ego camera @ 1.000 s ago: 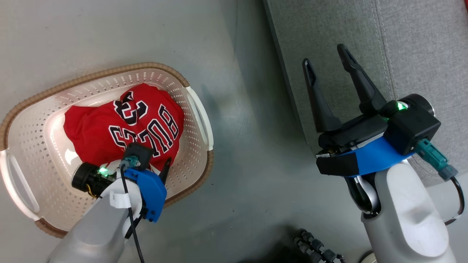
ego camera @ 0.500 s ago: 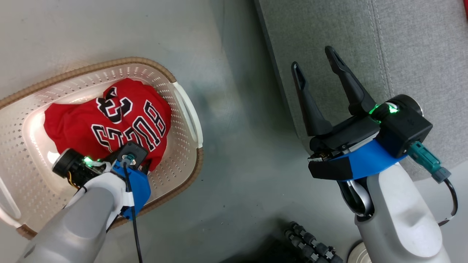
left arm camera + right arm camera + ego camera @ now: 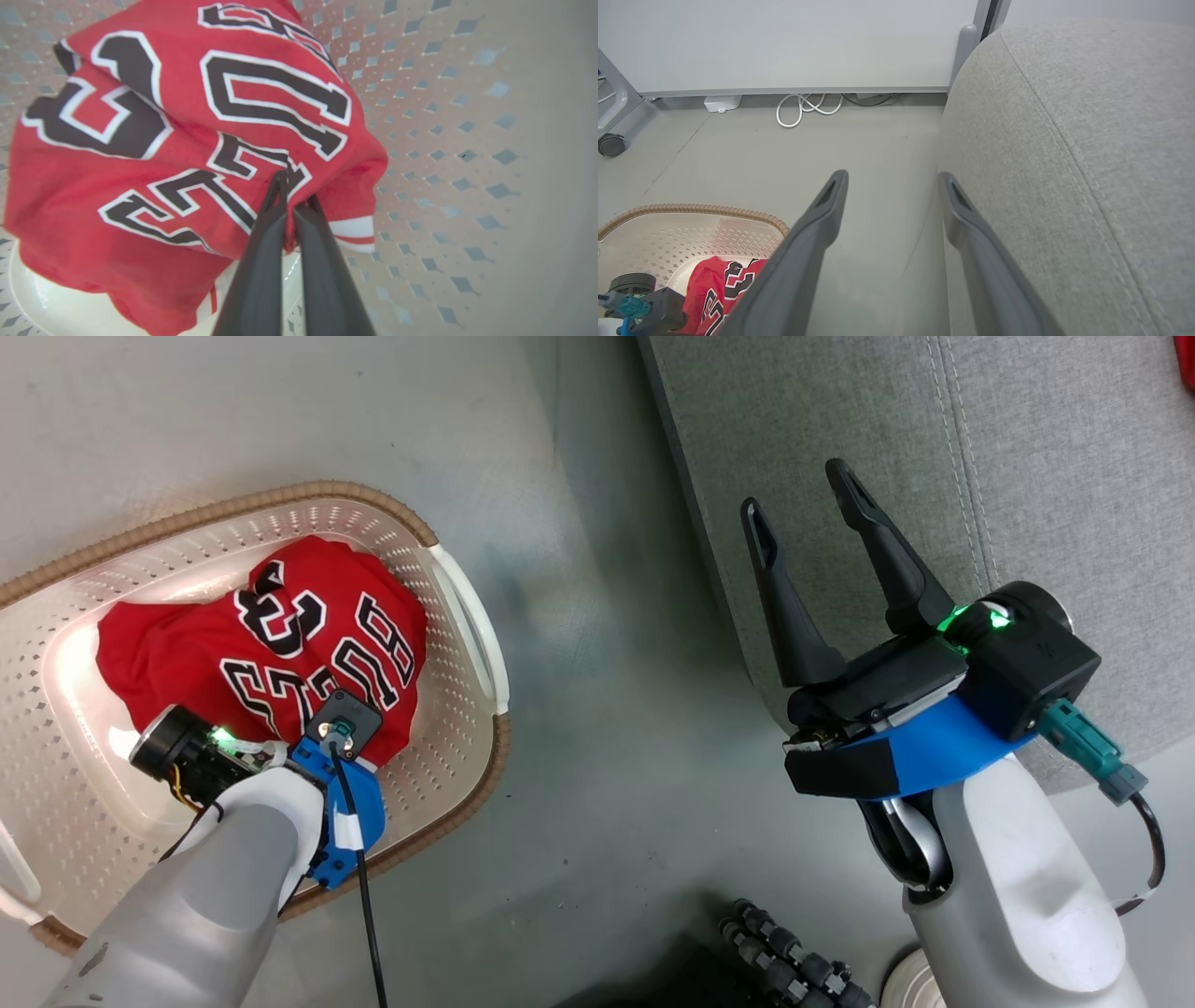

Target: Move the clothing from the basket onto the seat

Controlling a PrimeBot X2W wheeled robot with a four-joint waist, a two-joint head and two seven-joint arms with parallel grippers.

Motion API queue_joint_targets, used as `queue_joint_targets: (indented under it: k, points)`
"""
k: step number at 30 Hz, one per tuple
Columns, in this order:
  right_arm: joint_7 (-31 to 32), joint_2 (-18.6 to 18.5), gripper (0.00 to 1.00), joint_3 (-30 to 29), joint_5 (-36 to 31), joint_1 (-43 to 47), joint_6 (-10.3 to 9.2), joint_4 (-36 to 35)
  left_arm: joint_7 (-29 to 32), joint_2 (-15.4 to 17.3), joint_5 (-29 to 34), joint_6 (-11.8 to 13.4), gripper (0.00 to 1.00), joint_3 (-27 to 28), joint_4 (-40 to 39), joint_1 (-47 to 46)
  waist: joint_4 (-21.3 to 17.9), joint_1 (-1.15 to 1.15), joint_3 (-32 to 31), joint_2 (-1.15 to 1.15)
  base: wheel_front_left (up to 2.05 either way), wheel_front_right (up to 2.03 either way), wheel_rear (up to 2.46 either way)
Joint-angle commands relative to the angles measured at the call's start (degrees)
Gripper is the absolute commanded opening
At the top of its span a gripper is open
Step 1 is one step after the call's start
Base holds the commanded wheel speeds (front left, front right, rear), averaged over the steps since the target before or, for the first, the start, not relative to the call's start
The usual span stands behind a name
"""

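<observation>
A red jersey (image 3: 280, 644) with black-and-white lettering lies bunched in the cream perforated basket (image 3: 233, 504) on the floor at the left. My left gripper (image 3: 292, 186) reaches down into the basket and is shut on a fold of the jersey (image 3: 187, 140) near its white-trimmed hem; in the head view its fingers are hidden under the wrist. My right gripper (image 3: 795, 490) hangs open and empty over the front edge of the light-grey seat (image 3: 1027, 448). In the right wrist view this gripper (image 3: 893, 177) sits between the seat (image 3: 1087, 140) and the basket (image 3: 691, 208).
Grey floor separates the basket from the seat. A black ribbed hose (image 3: 794, 961) lies at the bottom of the head view. A white cable (image 3: 803, 109) and a caster wheel (image 3: 611, 144) sit by the far wall. A red sliver (image 3: 1186, 359) shows on the seat's far right.
My left gripper's fingers have closed on the jersey fold after pushing deeper into the basket. The head camera has shifted, sliding the scene left. The right gripper stays open.
</observation>
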Motion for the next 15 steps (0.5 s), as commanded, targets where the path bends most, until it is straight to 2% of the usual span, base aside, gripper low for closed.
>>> queue_joint_targets:
  k: [1,15]
  points:
    - [-0.25,0.10,1.00,-0.12,0.28,-0.14,0.01,0.08,-0.34,0.14,-0.11,-0.17,0.00,-0.04,0.34,-1.06,0.07,0.00,-0.06,0.00,0.00,0.00,0.00]
    - [0.35,0.10,1.00,-0.29,-0.59,-0.38,0.01,0.70,-2.34,-2.11,-1.81,-1.74,0.00,-0.75,4.26,-1.55,0.95,0.00,-2.10,0.00,0.00,0.00,0.00]
